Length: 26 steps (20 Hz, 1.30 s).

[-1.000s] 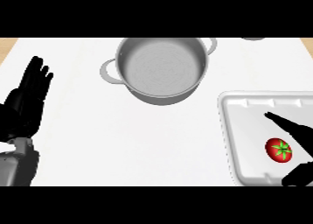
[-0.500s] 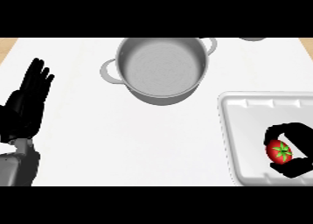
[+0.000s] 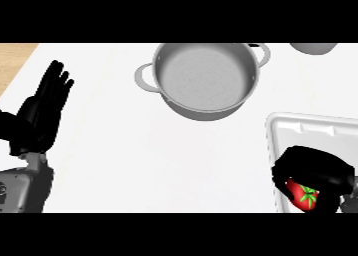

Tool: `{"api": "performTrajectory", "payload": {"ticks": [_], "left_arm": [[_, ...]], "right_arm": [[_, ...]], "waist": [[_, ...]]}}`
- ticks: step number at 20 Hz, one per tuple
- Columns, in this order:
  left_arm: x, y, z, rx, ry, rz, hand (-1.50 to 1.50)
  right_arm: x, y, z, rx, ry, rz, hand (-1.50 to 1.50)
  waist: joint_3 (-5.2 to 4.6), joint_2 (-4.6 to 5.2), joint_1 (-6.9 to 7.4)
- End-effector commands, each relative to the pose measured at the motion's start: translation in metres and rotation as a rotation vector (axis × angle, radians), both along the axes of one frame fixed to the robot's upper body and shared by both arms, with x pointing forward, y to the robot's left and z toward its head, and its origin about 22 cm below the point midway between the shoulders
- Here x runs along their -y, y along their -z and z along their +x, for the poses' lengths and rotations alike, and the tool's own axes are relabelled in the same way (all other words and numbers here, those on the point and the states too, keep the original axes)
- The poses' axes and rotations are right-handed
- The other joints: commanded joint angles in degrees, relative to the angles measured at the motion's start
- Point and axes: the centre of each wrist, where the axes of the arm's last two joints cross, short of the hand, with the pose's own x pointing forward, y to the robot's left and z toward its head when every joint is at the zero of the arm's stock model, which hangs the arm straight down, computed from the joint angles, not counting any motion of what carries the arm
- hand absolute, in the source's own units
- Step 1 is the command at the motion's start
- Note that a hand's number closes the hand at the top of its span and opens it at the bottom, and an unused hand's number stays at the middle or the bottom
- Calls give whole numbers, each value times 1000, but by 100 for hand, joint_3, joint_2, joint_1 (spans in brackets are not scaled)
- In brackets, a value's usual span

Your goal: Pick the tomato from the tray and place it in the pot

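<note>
A red tomato (image 3: 303, 196) with a green stem lies low in the white tray (image 3: 309, 130) at the right. My right hand (image 3: 315, 167) is curled over and round the tomato, hiding part of it. The grey pot (image 3: 204, 77) with two side handles stands open at the top centre, well apart from the tray. At the left edge my left hand (image 3: 40, 112) rests open with fingers up.
A grey round object (image 3: 313, 48) shows partly at the top right edge. A strip of wooden surface (image 3: 8, 62) lies beyond the white counter (image 3: 152, 160) at the upper left.
My right hand went from straight fingers beside the tomato to curled round it, covering part of it. The view has shifted slightly. The left hand stays where it was.
</note>
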Motion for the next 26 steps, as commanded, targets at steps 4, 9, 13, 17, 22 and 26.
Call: {"api": "performTrajectory", "payload": {"ticks": [4, 9, 13, 17, 22, 26], "left_arm": [[8, 8, 4, -16, 31, 1, 0], [-2, 1, 1, -3, -23, 8, 0], [-3, 2, 3, 5, -30, 13, 0], [2, 1, -3, 15, -15, -20, 0], [-10, 2, 0, -8, -18, -5, 0], [11, -10, 4, 18, -3, 9, 0]], "right_arm": [[-50, -29, -28, -12, -793, 26, 150], [-11, -43, -25, -7, -940, 148, 150], [13, -67, -5, 38, -787, 410, 150], [26, -76, 9, 17, -628, 633, 150], [33, -115, 31, 12, -529, 803, 150], [38, -141, 60, 34, -437, 831, 150]], "waist": [[17, 42, 41], [25, 24, -302], [21, 89, -356], [19, 81, -255], [3, 76, -263], [9, 78, -168]]}}
